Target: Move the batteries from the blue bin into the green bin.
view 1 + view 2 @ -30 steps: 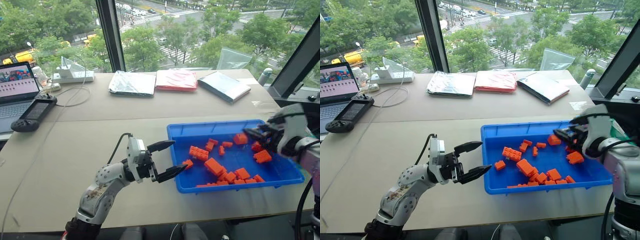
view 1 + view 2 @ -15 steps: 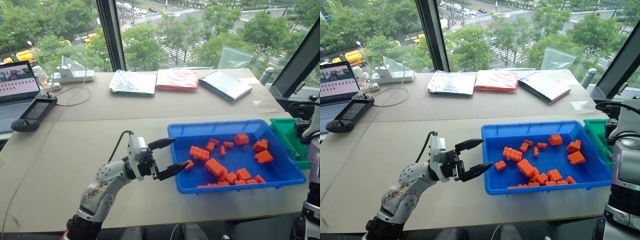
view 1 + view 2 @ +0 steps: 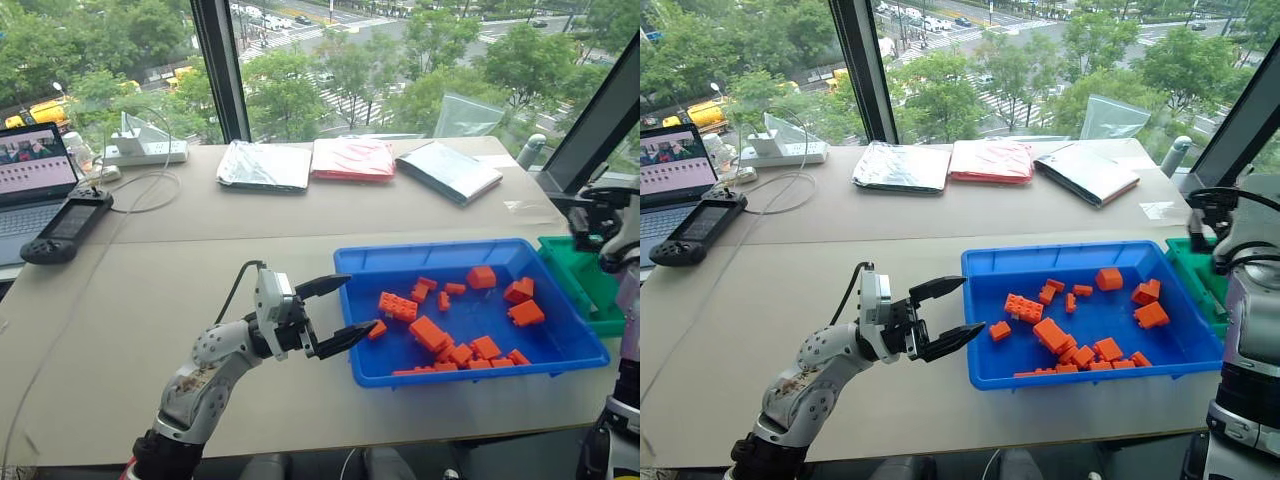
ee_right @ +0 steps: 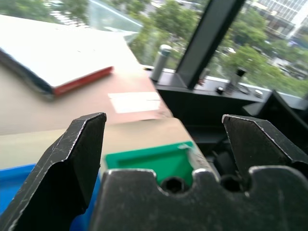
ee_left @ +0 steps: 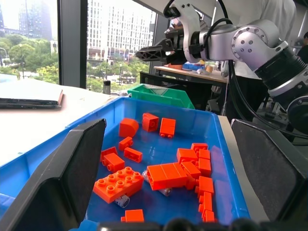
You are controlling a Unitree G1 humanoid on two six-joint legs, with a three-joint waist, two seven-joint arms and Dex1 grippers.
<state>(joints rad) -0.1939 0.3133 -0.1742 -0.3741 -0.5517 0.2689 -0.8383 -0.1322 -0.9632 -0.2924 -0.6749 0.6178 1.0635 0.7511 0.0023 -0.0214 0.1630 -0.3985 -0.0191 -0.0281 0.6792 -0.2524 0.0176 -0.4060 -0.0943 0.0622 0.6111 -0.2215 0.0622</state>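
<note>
The blue bin [image 3: 560, 352] sits on the table [image 3: 150, 290] toward the robot's right, and the green bin [image 3: 590, 290] stands just beside its right end, at the table's edge. Orange toy bricks [image 3: 440, 335] (with the batteries, small pale cylinders, among them) lie scattered inside the blue bin, a cluster toward its near wall and a few single ones toward the far right corner.

The left hand [image 3: 345, 312] hangs at the blue bin's left end, its two black fingers spread apart and empty, the tips over the bin's left rim. In the left wrist view the bricks show between the parted fingers [image 5: 57, 183].

The right hand [image 3: 1202, 205] is raised above the green bin, open wide with nothing between its fingers; its wrist view looks past them down at a corner of the green bin.

Farther back on the table lie three flat packets [image 3: 355, 160], and at the far left a laptop [image 3: 30, 185] and a black handheld controller [image 3: 65, 225].
</note>
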